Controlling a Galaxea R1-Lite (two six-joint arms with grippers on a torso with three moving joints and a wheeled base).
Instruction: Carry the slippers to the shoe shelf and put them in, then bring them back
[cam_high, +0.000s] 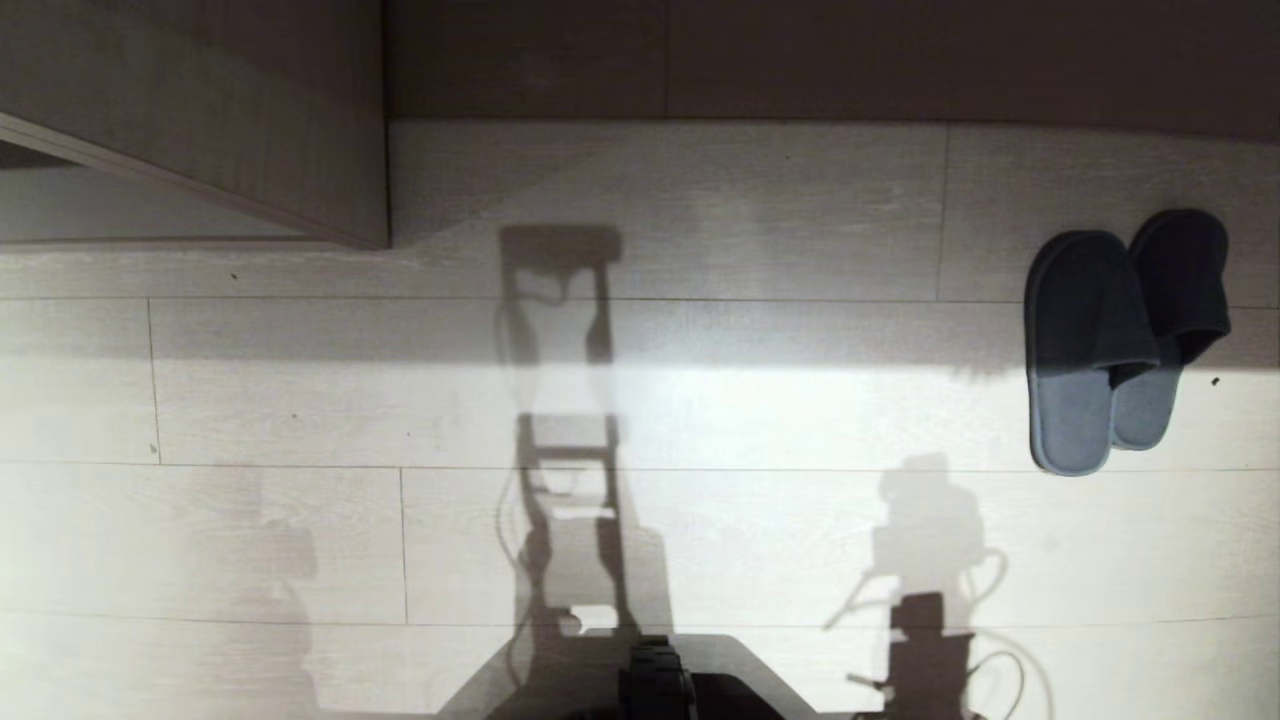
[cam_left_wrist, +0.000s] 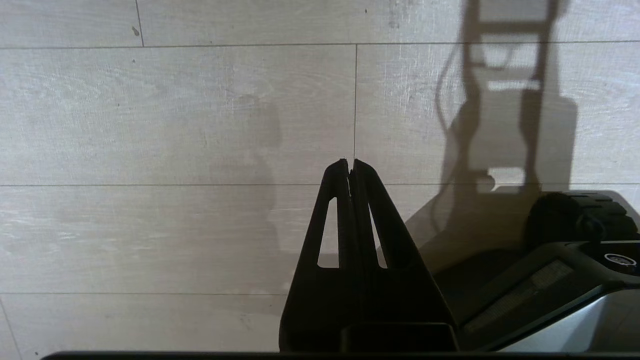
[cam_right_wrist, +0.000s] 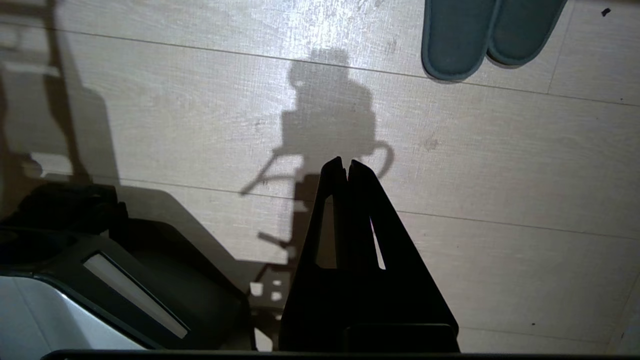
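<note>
The slippers (overlapped, far right) should be approached squarely; both the right gripper and the left gripper are clenched empty.

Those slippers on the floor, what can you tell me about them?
The slippers are a dark grey-blue backless pair in soft-looking fabric, with rounded closed toes and paler blue-grey insoles. They lie flat on the pale wood-look floor at the robot's right, side by side, one overlapping the other's edge, toes pointing away from the robot. Nothing else touches them.
</note>
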